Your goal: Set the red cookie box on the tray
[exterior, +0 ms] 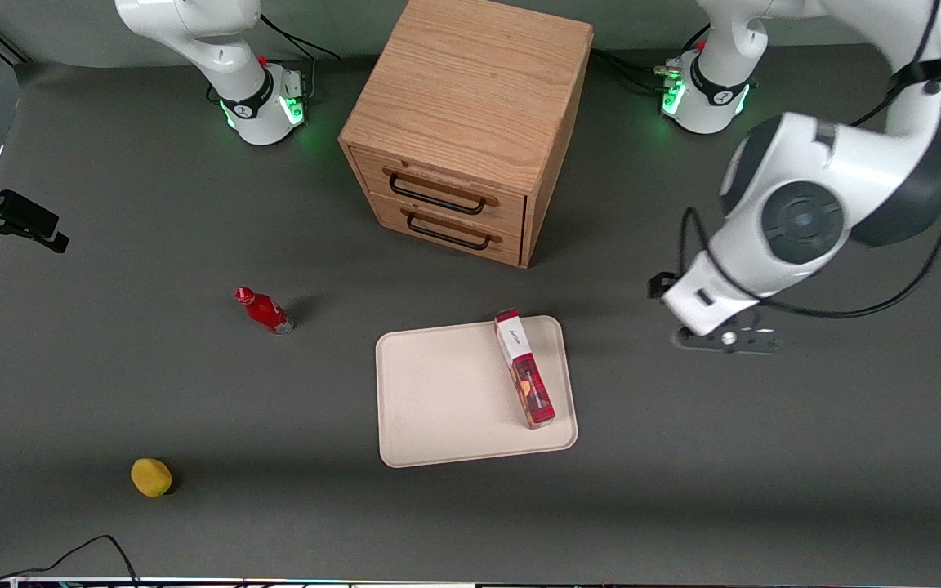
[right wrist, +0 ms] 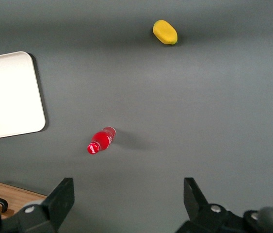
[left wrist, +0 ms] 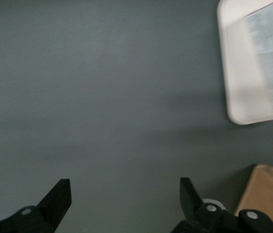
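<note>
Table [exterior: 111, 392]: dark grey mat, carrying everything in the scene.

Cabinet [exterior: 470, 122]: wooden, two drawers with black handles facing the front camera, sitting farther from that camera than the tray. One corner of it is showing in the left wrist view [left wrist: 267, 194].

Tray [exterior: 438, 392]: cream-white, rounded corners, lying flat on the table in front of the cabinet's drawers. Its corner is also appearing in the left wrist view [left wrist: 238, 92] and in the right wrist view [right wrist: 10, 97].

Red cookie box [exterior: 524, 367]: lying on the tray, along the tray edge that is toward the working arm's end of the table. White-label end is pointing toward the cabinet and reaching the tray's rim there; the dark-red end with the cookie pictures is pointing toward the front camera. Nothing is touching it. In the left wrist view [left wrist: 272, 58] it is showing only as a blur on the tray.

Gripper [exterior: 724, 339]: hanging over bare table toward the working arm's end, well apart from the tray and box. In the left wrist view [left wrist: 125, 199] its jaws are standing wide apart, holding nothing, with grey mat between them.

Red bottle [exterior: 265, 310]: small, standing on the table toward the parked arm's end, apart from the tray.

Yellow object [exterior: 151, 477]: small, rounded, lying nearer the front camera than the bottle.
</note>
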You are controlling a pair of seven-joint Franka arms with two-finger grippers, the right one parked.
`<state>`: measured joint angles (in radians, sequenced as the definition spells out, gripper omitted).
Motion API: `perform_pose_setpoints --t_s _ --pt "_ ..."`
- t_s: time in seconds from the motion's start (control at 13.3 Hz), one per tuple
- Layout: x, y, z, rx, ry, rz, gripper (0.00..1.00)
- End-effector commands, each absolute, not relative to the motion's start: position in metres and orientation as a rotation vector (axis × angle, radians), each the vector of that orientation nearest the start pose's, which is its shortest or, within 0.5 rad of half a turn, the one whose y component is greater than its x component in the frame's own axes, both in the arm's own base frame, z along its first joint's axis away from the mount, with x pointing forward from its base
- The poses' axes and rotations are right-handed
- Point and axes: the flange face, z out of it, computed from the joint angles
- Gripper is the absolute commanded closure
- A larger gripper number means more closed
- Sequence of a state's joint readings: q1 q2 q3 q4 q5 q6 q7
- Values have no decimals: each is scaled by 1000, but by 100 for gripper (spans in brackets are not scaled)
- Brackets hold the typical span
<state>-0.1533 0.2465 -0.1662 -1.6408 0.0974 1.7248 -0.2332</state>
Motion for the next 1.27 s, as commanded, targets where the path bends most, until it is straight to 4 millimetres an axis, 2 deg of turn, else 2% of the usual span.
perform_pose_setpoints --t_s 0.0,0.45,0.67,0.9,1.05,1.2 --pt "552 -117 469 -3041 200 172 0" --pt "530 16 473 -3106 274 111 0" --pt "532 24 488 -3109 240 95 0" --pt "544 12 532 -3099 252 103 0" --pt "550 7 556 -3094 216 119 0" --pt "550 2 570 -3094 209 111 0"
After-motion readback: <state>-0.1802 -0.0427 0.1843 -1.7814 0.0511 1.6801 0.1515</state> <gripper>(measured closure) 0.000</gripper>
